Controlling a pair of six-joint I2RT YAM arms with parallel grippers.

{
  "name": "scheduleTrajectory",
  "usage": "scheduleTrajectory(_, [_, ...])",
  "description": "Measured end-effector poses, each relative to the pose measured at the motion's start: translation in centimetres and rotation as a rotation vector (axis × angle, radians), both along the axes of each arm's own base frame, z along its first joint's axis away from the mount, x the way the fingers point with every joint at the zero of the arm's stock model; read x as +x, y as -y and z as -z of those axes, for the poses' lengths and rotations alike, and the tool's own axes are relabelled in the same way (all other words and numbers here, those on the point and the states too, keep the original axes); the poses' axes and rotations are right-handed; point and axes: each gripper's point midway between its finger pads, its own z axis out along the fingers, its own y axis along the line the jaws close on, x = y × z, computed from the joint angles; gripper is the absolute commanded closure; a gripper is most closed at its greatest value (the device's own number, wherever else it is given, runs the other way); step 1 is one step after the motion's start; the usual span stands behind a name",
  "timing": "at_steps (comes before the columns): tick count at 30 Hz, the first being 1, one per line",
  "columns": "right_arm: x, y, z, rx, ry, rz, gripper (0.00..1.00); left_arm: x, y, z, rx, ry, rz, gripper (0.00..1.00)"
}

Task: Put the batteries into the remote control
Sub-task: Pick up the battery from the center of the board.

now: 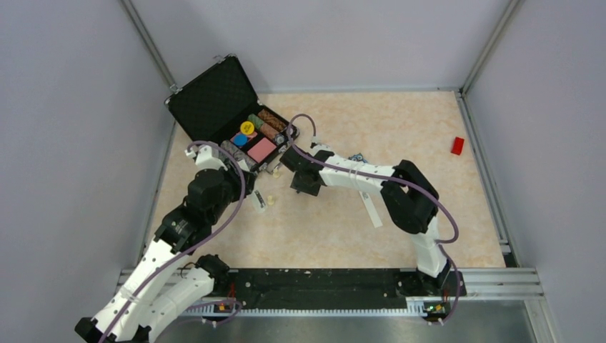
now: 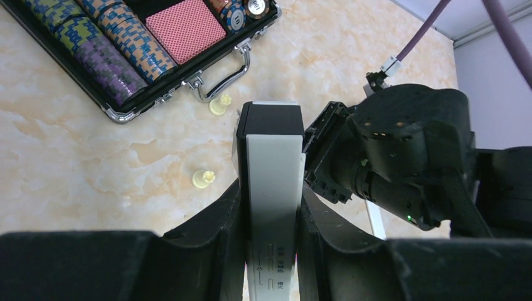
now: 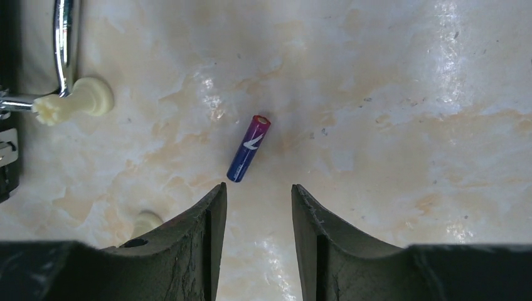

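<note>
My left gripper (image 2: 270, 188) is shut on the remote control (image 2: 271, 153), a slim white bar with a dark far end, held above the table. In the top view the left gripper (image 1: 250, 187) sits just in front of the open case. One battery (image 3: 249, 148), a blue-to-purple cylinder, lies on the table a little beyond my right gripper's (image 3: 257, 188) left fingertip, at a slant. The right gripper (image 1: 306, 184) is open, nothing between its fingers, hovering right of the remote. No other battery shows.
An open black poker-chip case (image 1: 214, 103) stands at the back left, its handle (image 2: 223, 78) facing me. Cream chess pawns (image 2: 202, 179) (image 3: 75, 100) lie near it. A thin white strip (image 1: 370, 209) lies under the right arm. A red block (image 1: 457, 146) sits far right.
</note>
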Motion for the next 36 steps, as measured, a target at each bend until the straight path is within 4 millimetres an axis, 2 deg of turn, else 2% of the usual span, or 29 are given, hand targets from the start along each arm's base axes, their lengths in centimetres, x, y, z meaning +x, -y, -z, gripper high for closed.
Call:
scheduleTrajectory(6, [0.1, 0.3, 2.4, -0.07, -0.047, 0.041, 0.58, -0.3, -0.7, 0.1, 0.008, 0.002, -0.02, 1.0])
scheduleTrajectory(17, [0.7, 0.0, 2.3, -0.076, -0.036, 0.076, 0.57, -0.4, -1.2, -0.1, 0.017, 0.015, -0.04, 1.0])
scheduleTrajectory(22, [1.2, 0.3, 1.9, -0.107, -0.01, 0.053, 0.5, -0.4, -1.2, -0.1, 0.026, 0.016, -0.037, 1.0])
scheduleTrajectory(27, [2.1, -0.2, 1.3, -0.117, 0.021, 0.027, 0.47, -0.4, -1.2, -0.1, 0.029, 0.017, -0.035, 1.0])
scheduleTrajectory(31, [2.7, -0.6, 1.9, -0.132, 0.029, 0.012, 0.47, -0.4, -1.2, -0.1, 0.029, 0.017, -0.035, 1.0])
scheduleTrajectory(36, [3.6, -0.7, 2.2, -0.16, 0.053, 0.004, 0.54, -0.4, -1.3, -0.1, 0.03, 0.017, -0.037, 1.0])
